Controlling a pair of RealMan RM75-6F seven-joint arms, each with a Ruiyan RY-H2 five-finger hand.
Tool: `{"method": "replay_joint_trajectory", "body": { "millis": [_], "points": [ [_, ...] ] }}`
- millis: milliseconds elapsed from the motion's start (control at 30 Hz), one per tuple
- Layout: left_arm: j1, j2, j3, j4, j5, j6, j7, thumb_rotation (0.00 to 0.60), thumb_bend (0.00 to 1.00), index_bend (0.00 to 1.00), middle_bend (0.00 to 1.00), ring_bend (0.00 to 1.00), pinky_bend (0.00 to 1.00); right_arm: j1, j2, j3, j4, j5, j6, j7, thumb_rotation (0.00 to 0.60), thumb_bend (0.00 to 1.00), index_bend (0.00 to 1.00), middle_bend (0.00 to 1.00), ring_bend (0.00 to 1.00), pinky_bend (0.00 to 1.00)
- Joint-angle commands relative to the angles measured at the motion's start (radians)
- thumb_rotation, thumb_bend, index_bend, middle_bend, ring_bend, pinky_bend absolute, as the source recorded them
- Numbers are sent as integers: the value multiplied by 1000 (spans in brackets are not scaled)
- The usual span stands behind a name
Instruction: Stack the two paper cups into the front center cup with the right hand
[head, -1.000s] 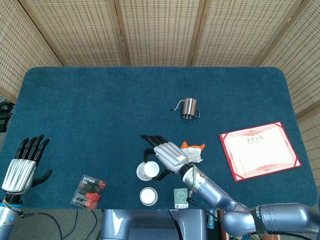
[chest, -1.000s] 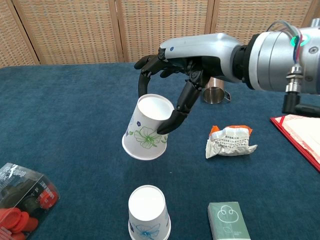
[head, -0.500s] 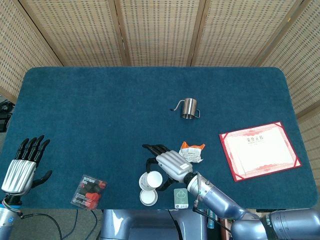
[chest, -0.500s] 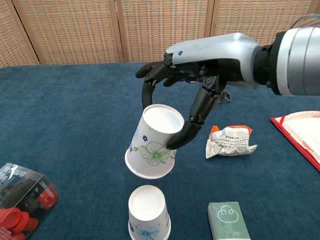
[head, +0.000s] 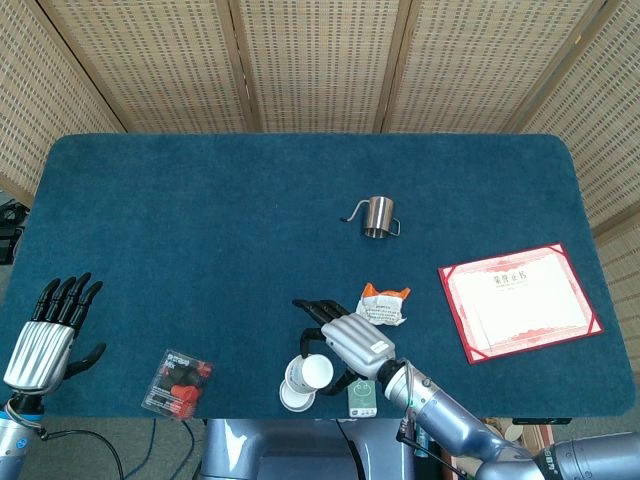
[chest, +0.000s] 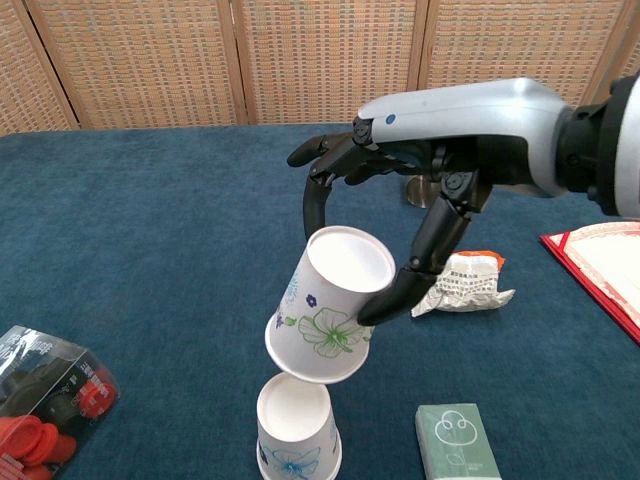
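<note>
Landmark: front center cup (chest: 297, 432), upside down on the blue table (head: 200, 220) at the near edge. Far to its left we note the left hand (head: 45, 335), fingers spread and holding nothing, idle at the table corner. Between that hand and the cup, near the edge, lies a clear packet of red items (head: 178, 381). Directly above the front center cup, the right hand (chest: 400, 200) pinches a floral paper cup (chest: 330, 310) near its base between thumb and fingers; the cup is tilted, closed base toward the camera, its mouth just above the lower cup's upturned base, and we cannot tell whether they touch. Nothing is nested yet. We see only these two cups; a third does not show in either view. Just right of the front center cup lies a green box (chest: 457, 440); further back right, a crumpled wrapper (chest: 460, 282). We judge the first stacking as near insertion, needing the cup straightened and lowered; the second remains.
</note>
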Motion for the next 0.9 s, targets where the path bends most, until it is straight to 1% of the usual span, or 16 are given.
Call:
{"method": "replay_joint_trajectory", "body": {
  "millis": [33,267,400,700,900],
  "points": [
    [1,0,2,0,2,1,0,600,258,0,0,0,0,-8,2,-8,-7,-11,5,6,600,55,511,50,0,0],
    [3,2,2,-1,5,3,-1,600,258,0,0,0,0,-31,5,-34,-21,-47,17,10,600,55,511,50,0,0],
    [2,2,2,-1,4,-1,1,600,259,0,0,0,0,-42,0,-41,-26,-68,24,17,600,55,511,50,0,0],
    [2,2,3,-2,6,-1,3,600,259,0,0,0,0,-59,-29,-68,1,-87,27,16,600,55,511,50,0,0],
    [3,0,3,-3,8,0,5,600,260,0,0,0,0,-68,-46,-71,6,-105,33,19,600,55,511,50,0,0]
  ]
}}
